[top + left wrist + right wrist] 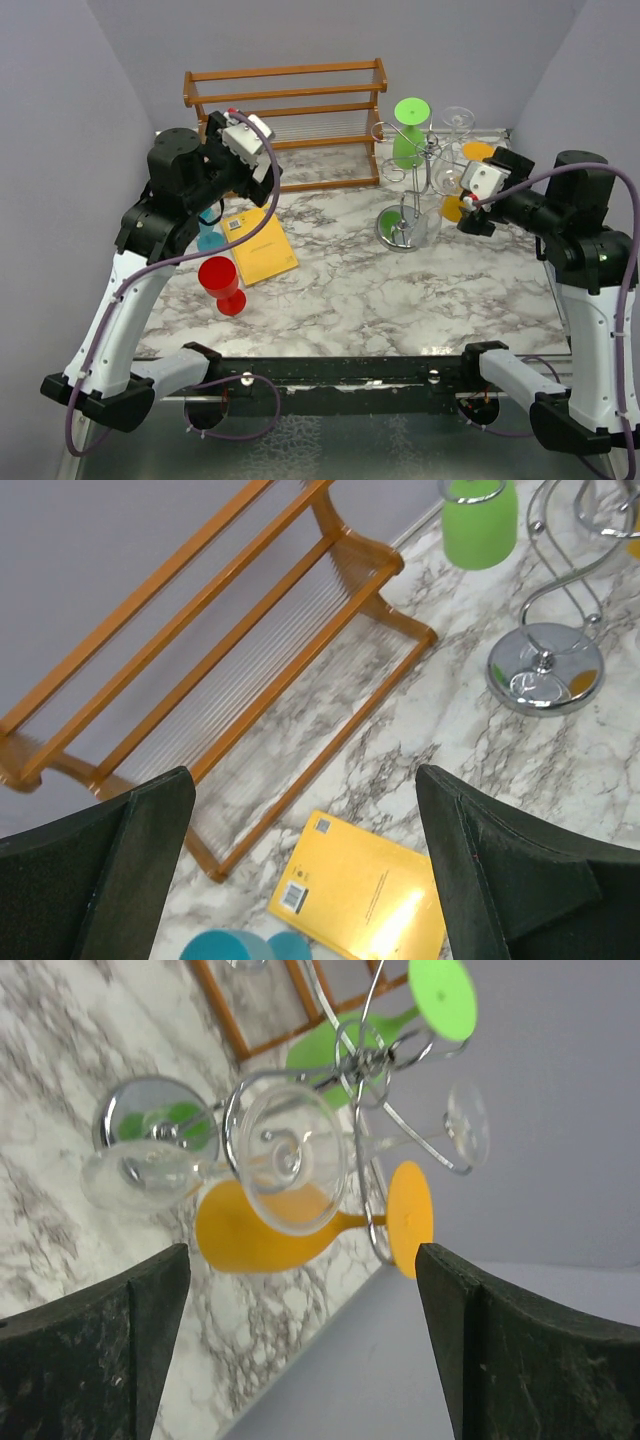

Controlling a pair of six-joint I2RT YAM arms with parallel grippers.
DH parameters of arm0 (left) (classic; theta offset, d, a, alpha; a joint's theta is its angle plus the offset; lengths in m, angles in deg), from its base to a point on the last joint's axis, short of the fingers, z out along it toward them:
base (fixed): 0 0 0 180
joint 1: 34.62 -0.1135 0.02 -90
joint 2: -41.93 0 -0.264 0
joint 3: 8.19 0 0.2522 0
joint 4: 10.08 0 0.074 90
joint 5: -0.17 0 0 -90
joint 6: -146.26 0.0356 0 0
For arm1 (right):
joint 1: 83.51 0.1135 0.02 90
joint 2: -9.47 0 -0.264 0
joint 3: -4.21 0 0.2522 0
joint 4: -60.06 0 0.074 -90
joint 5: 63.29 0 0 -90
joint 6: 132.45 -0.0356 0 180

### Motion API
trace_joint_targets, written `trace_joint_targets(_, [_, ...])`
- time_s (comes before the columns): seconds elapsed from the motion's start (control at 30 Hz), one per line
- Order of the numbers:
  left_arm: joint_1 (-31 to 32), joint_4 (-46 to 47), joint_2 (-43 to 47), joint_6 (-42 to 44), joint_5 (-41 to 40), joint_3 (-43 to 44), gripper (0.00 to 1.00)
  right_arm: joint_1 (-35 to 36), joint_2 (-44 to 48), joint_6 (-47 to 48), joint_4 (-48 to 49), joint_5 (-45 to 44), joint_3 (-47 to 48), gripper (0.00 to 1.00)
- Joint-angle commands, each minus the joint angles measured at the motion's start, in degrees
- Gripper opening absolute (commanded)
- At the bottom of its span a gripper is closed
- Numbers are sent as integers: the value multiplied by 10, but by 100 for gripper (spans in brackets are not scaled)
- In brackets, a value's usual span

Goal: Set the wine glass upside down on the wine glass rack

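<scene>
The right gripper (pixel 302 1260) stands with its two jaws spread wide and grips nothing. Just beyond its fingertips one clear wine glass (pixel 295 1160) hangs upside down on the right side of the wine glass rack (pixel 545 665), its foot caught in a curled wire arm and its bowl pointing down. Two coloured glasses hang on the same rack: one orange glass (pixel 260 1235) on the right and one green glass (pixel 408 145) on the far side. A second clear bowl (pixel 135 1175) shows low by the shiny disc base; I cannot tell whether it hangs or rests. The left gripper (pixel 302 780) is raised at the far left, jaws wide apart and empty. Below it on the marble table (pixel 400 290) lie one yellow book (pixel 258 245), one teal glass (pixel 210 238) and one red glass (pixel 222 280). One wooden rack (pixel 290 100) stands against the far wall.
</scene>
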Motion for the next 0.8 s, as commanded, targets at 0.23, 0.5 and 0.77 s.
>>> trace_joint_targets(0.23, [-91,-78,65,25,20,-48,95,1,-24,-191,116,132,56,95])
trace_joint_targets(0.5, [-174,-31,68,0,-93,-102,94,1,-42,-265,140,194,86,97])
trace_joint_targets(0.77, [-269,17,55,-10,-136,-165,94,1,-79,-292,180,224,78,100])
